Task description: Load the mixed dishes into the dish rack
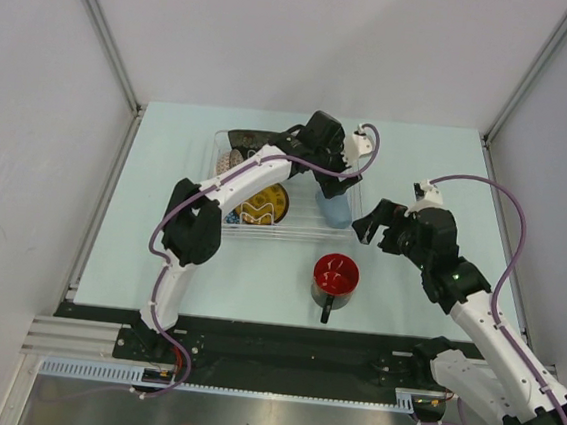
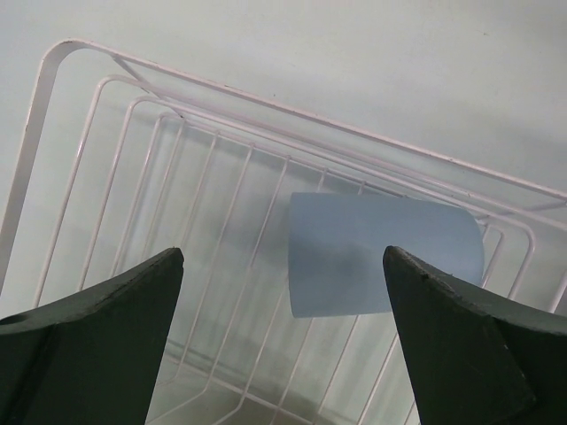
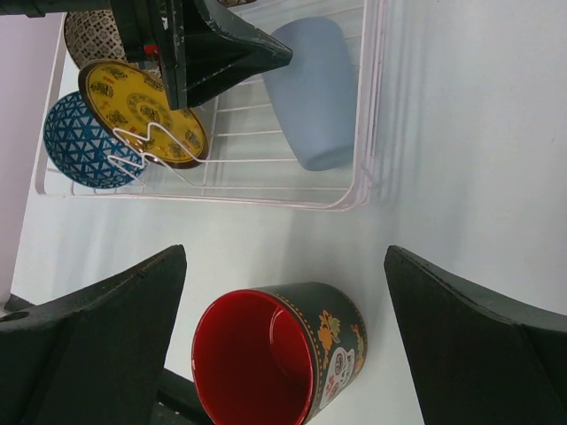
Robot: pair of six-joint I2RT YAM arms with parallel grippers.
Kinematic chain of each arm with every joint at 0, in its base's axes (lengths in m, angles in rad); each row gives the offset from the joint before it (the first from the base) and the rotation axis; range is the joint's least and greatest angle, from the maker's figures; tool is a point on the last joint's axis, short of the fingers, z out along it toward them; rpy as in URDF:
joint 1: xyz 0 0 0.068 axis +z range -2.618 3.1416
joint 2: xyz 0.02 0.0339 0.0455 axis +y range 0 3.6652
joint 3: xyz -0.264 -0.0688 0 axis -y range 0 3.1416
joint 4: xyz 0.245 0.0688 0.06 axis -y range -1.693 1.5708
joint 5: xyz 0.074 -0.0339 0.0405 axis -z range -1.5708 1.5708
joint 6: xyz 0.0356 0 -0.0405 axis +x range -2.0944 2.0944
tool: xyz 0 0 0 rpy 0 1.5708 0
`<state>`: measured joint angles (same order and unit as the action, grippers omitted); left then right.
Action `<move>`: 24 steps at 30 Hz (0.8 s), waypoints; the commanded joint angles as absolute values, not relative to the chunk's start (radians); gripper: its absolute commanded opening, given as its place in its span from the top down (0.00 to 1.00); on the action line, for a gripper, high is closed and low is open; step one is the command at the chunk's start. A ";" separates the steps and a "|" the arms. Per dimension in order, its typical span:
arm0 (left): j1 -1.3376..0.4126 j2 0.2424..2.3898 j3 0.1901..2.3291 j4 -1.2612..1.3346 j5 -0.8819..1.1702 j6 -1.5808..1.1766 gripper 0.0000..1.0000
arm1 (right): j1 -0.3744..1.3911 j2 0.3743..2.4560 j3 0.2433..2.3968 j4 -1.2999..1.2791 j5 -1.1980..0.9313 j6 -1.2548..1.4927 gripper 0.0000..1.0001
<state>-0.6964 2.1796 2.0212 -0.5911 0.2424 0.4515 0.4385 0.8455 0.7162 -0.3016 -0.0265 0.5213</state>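
Observation:
The clear dish rack (image 1: 302,232) stands mid-table. In it are a dark plate with a yellow centre (image 1: 264,204) on edge, a blue-patterned bowl (image 3: 84,142) and a light-blue cup (image 1: 335,210) lying on its side. My left gripper (image 1: 329,180) is open and empty just above the cup (image 2: 381,266). A dark mug with a red inside (image 1: 336,275) stands on the table in front of the rack. My right gripper (image 1: 370,228) is open and empty, up and right of the mug (image 3: 275,354); it touches nothing.
A brown-patterned bowl (image 1: 230,160) sits at the rack's back left. The left arm (image 1: 252,174) spans the rack. The mug's handle (image 1: 327,307) points to the table's near edge. White walls close in the table's left and right sides.

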 commanded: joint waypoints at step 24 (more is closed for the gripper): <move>-0.503 2.347 2.349 -0.647 0.721 0.236 0.00 | 0.446 0.842 0.712 -0.310 0.000 0.523 0.00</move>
<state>-0.5930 2.2169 2.1036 -0.6216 0.5175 0.3412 0.4393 0.8536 0.7139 -0.3172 -0.0227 0.5224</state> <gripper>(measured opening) 0.996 0.995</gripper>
